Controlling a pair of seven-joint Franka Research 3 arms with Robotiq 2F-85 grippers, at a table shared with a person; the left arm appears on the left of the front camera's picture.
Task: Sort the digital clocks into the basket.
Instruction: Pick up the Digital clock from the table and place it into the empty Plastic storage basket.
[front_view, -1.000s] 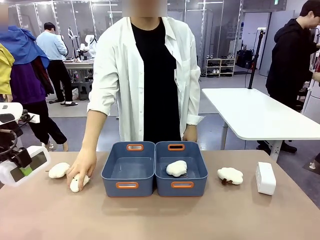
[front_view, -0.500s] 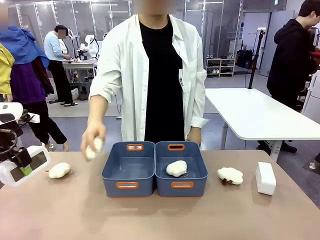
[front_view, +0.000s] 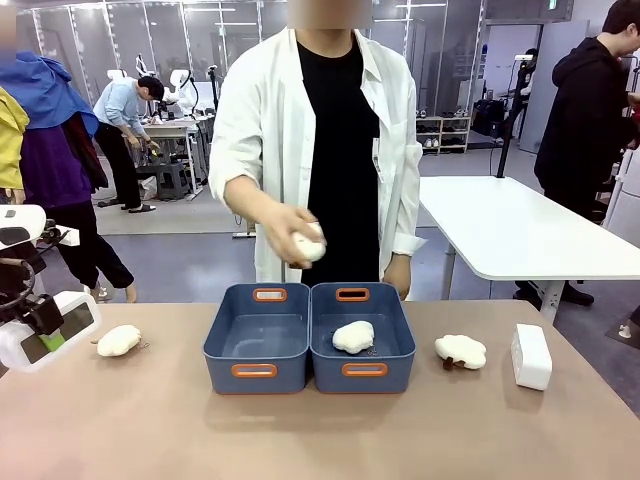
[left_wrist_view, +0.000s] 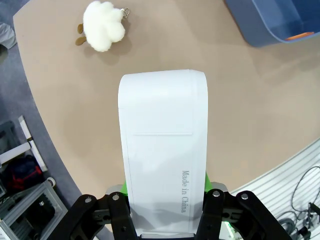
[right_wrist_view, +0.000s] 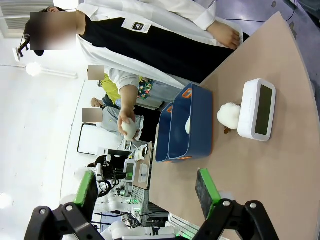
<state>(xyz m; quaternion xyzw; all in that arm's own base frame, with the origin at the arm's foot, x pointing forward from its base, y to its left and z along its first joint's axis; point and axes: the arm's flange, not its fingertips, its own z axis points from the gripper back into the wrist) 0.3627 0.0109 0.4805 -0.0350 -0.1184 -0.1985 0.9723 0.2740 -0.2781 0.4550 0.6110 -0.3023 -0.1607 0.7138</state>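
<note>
Presently, tabletop (front_view: 320, 430): carries two blue baskets (front_view: 285, 378), touching side by side.
Right basket (front_view: 395, 372): one plush toy (front_view: 352, 336) inside.
Left pincer (left_wrist_view: 165, 192): pinching one digital clock (left_wrist_view: 162, 130) above the tabletop's left end, outside both baskets.
Right pincer (right_wrist_view: 145, 194): spread, holding nothing.
Second digital clock (front_view: 531, 356): upright at the tabletop's right end.

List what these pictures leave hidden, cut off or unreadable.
- Left wrist view: the held digital clock shows its back; its screen faces away.
- Left wrist view: the top edge cuts off a basket; which of the two it is stays unclear.
- Front view: the person's hand covers part of the plush toy it holds.
- Right wrist view: the other clock has a screen too small to read.
</note>
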